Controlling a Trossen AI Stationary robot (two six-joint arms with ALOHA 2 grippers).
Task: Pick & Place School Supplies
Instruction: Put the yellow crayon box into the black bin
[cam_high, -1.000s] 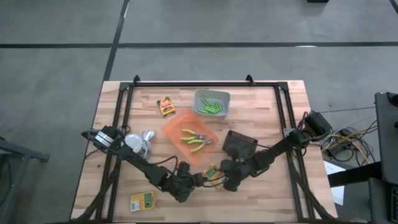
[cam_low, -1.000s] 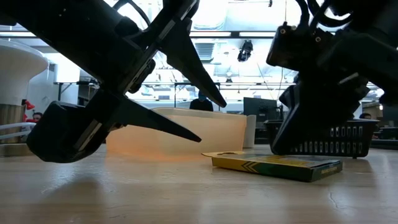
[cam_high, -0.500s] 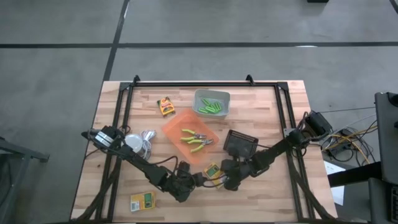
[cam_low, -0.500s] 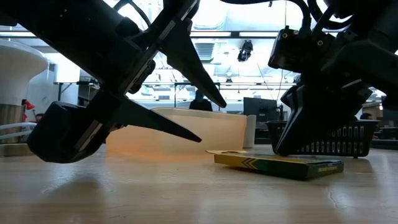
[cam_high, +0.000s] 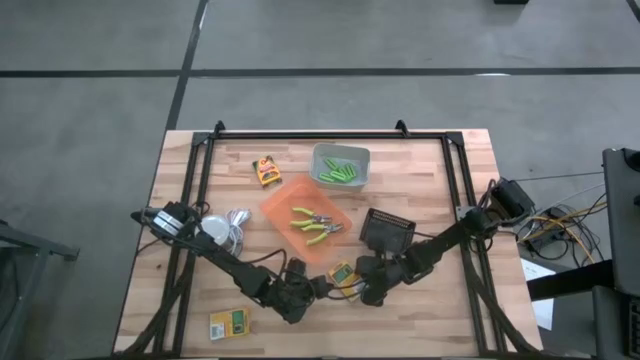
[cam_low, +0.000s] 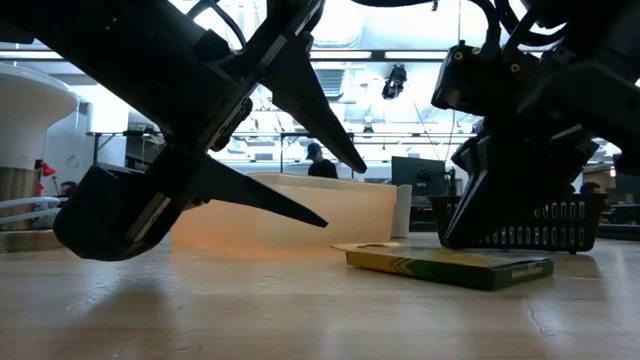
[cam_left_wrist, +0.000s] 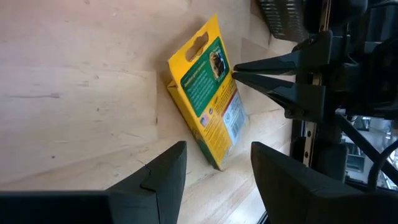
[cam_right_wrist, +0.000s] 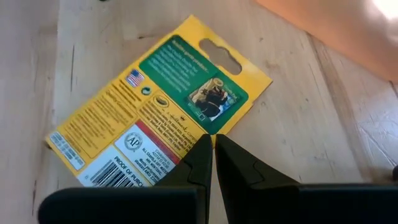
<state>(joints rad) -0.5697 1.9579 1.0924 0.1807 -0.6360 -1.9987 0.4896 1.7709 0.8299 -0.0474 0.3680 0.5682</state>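
Lying flat on the desk (cam_high: 440, 180), the yellow-and-green box (cam_high: 341, 276) sits between the two end effectors. The left end effector (cam_left_wrist: 214, 168) has its fingers spread apart, and the box lies just ahead of them, its long axis slanting across the gap rather than in line with it. The right end effector (cam_right_wrist: 212, 158) has its fingers pressed together, holding nothing, with the tips just over the box's printed face, so it is the nearer. A grasp by the left would likely need the box squared to its fingers.
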